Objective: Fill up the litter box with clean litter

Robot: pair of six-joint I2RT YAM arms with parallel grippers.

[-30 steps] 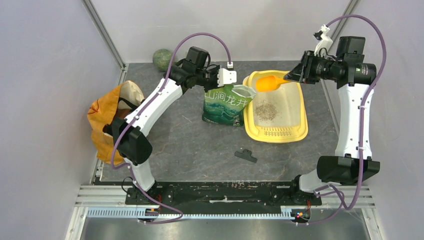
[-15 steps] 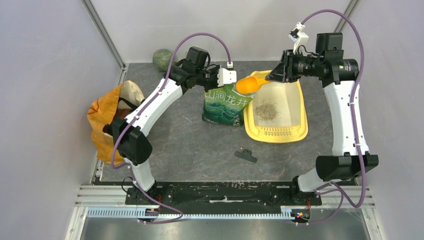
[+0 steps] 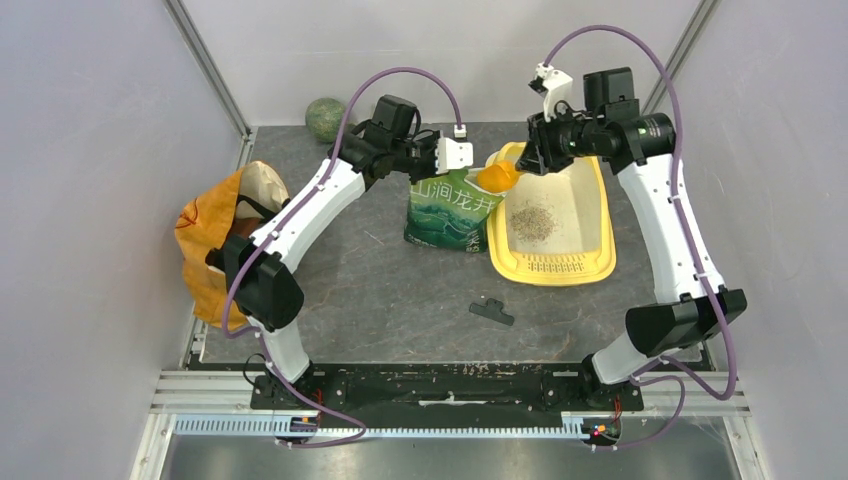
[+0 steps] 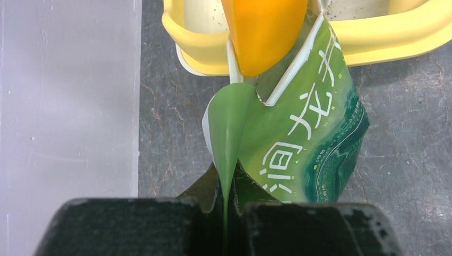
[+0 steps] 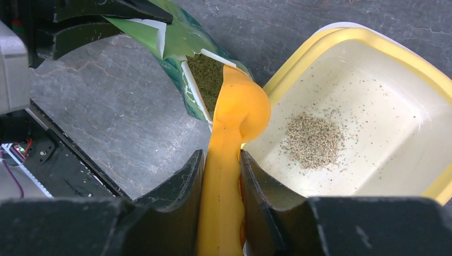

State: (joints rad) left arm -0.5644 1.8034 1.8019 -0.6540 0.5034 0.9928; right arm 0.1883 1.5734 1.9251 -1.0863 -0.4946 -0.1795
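Observation:
The yellow litter box (image 3: 552, 268) lies at the right, with a small pile of clean litter (image 3: 532, 222) on its pale basin. From the right wrist the pile (image 5: 313, 140) sits inside the rim (image 5: 373, 40). A green pouch (image 3: 450, 210) stands just left of the box. My left gripper (image 4: 226, 186) is shut on the pouch's top flap (image 4: 229, 122) and holds its mouth open. My right gripper (image 5: 221, 160) is shut on the handle of an orange scoop (image 5: 240, 106). The scoop's bowl (image 3: 495, 177) dips into the pouch mouth, where granules (image 5: 205, 74) show.
An orange-yellow bag (image 3: 215, 240) slumps against the left wall. A green round object (image 3: 324, 117) sits in the far corner. A small black piece (image 3: 492, 311) lies on the grey tabletop in front of the box. Enclosure walls close in on both sides.
My right arm has swung left, carrying the orange scoop from above the litter box to the pouch's open mouth. The left arm and the pouch have stayed put.

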